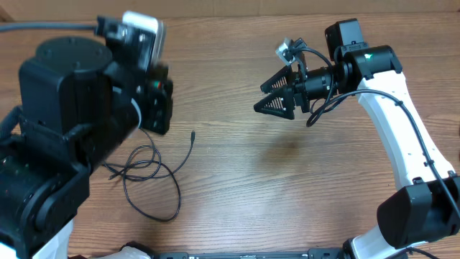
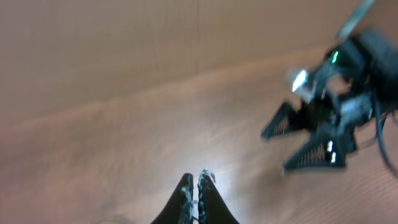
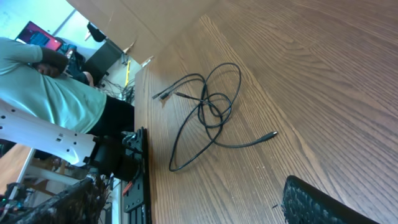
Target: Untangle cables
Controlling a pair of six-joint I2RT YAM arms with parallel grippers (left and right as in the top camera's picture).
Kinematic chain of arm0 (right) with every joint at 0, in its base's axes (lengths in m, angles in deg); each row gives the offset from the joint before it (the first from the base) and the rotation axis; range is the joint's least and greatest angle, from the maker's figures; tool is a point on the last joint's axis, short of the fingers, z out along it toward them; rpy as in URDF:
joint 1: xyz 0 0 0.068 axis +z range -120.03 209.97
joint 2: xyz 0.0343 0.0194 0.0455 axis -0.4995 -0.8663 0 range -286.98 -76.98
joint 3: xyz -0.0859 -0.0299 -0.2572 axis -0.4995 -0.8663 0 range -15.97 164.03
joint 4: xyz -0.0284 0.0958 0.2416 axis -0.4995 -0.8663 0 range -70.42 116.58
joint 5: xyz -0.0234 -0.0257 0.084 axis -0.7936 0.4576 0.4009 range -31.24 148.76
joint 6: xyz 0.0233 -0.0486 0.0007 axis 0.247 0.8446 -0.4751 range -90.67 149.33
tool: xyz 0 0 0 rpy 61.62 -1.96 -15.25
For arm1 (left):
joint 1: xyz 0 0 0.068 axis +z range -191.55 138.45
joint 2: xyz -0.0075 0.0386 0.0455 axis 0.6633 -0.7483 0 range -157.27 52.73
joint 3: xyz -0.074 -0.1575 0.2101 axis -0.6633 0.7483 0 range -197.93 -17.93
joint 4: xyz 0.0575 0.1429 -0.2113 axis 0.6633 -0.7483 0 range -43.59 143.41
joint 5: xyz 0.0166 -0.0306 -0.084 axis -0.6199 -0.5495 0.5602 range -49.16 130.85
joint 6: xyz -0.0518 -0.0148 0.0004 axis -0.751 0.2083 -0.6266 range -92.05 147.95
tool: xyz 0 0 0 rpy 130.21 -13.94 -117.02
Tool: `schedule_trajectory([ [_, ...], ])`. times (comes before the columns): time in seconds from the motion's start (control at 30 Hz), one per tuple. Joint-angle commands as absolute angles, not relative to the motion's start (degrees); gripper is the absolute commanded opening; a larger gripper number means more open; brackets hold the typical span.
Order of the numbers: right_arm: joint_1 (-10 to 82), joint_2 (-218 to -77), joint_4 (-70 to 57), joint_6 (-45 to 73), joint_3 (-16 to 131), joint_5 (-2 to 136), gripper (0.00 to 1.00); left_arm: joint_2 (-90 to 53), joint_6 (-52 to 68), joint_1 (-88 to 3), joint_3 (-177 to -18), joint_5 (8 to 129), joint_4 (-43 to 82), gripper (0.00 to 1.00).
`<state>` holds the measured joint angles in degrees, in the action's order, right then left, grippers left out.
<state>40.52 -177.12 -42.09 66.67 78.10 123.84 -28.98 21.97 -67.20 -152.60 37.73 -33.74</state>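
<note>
The wooden tabletop (image 1: 237,180) carried only the task's things. The left arm (image 1: 65,93) bulked over the left edge, and the right arm (image 1: 388,122) reached in from the right edge, its wrist turned toward the left.

The right end effector (image 1: 257,98) hung above the middle of the tabletop's far half with its fingers spread wide, holding and touching nothing. The left end effector (image 2: 198,198) showed in its own wrist view with both fingers pressed together and nothing between them.

The cables (image 3: 209,109) lay in one loose tangle on the left half, toward the near edge and partly under the left arm in the overhead view. From the open right end effector they lay leftward and nearer, well apart. The left arm was much the nearer of the two (though its shut fingers were pointing away across bare wood).

The tangle's long axis ran roughly from the near-left corner toward the centre, ending in one free strand with a plug tip (image 1: 194,134), probably the easiest part to reach.
</note>
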Motion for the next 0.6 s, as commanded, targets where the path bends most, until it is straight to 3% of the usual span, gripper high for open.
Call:
schedule_trajectory([
  [0.0,40.62,-176.85,-42.15,67.11,78.18,122.88,0.88,-28.7,18.45,-67.07,-152.79,36.0,-38.24,0.05],
  [0.37,40.62,-176.61,-43.22,67.13,78.18,122.9,0.87,-26.77,15.02,-67.07,-147.22,34.43,-42.68,0.05],
  [0.57,40.62,-175.21,-43.01,67.13,78.18,122.9,0.87,-19.45,12.31,-67.07,-130.35,34.45,-36.06,0.05],
])
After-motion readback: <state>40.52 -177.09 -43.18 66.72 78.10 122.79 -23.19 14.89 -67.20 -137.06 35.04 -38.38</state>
